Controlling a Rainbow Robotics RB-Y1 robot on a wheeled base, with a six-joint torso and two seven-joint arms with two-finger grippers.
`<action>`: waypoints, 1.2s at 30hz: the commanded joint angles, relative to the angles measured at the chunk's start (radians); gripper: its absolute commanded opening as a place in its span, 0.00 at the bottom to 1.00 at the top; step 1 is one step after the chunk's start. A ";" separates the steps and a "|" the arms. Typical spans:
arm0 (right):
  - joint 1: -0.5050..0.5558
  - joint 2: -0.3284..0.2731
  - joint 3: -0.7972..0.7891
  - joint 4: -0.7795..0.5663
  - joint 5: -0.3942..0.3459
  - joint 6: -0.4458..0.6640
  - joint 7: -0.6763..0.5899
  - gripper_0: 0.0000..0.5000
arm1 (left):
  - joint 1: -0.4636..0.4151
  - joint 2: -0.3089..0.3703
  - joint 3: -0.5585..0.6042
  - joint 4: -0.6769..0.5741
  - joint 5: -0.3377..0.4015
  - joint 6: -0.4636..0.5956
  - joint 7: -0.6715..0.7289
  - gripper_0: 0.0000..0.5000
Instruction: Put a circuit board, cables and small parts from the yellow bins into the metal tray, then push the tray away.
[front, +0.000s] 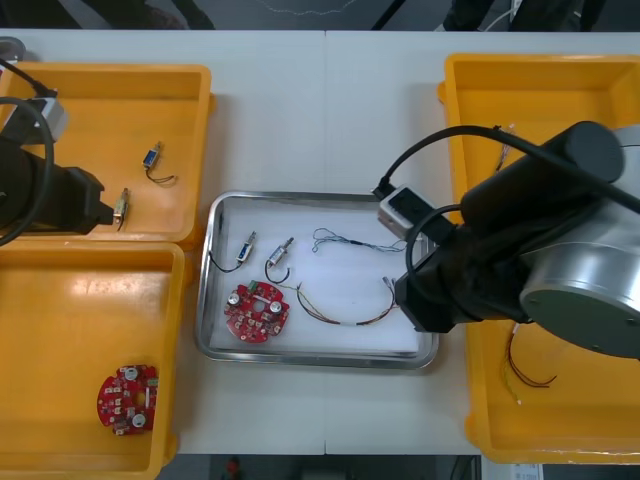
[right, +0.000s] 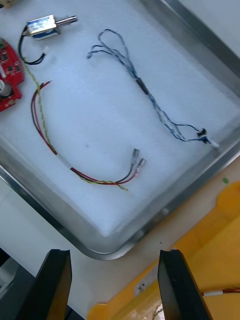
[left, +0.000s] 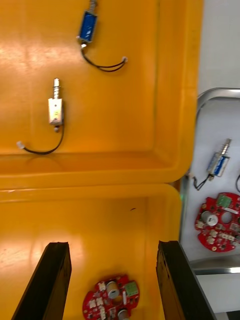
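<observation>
The tray (front: 320, 197) is sitting filled; the right arm (front: 530, 230) is nearer.
Front: it is hanging over the tray's right edge. Right wrist: the right gripper (right: 115, 257) is standing open, empty, tray corner lying just ahead of its fingers. Left wrist: the left gripper (left: 114, 250) is idling open above the bins (left: 100, 165).

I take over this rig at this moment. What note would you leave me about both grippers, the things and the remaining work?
Left gripper: open, empty, above the left yellow bins.
Right gripper: open, empty, at the right edge of the metal tray.
In the tray: one round red circuit board, two small metal parts, a twisted blue and white cable, a red and yellow cable.
Loading looks done.
Left: push the tray away.
</observation>
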 joint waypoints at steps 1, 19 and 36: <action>-0.087 0.054 0.116 0.033 0.025 0.003 0.059 1.00 | 0.060 0.100 0.073 -0.029 0.055 0.006 -0.121 1.00; -0.232 0.126 0.510 0.195 0.166 -0.050 0.289 1.00 | 0.227 0.226 0.146 -0.018 0.157 0.006 -0.149 1.00; -0.241 0.251 0.681 0.385 0.253 -0.175 0.297 1.00 | 0.250 0.222 0.145 -0.016 0.151 0.006 -0.152 1.00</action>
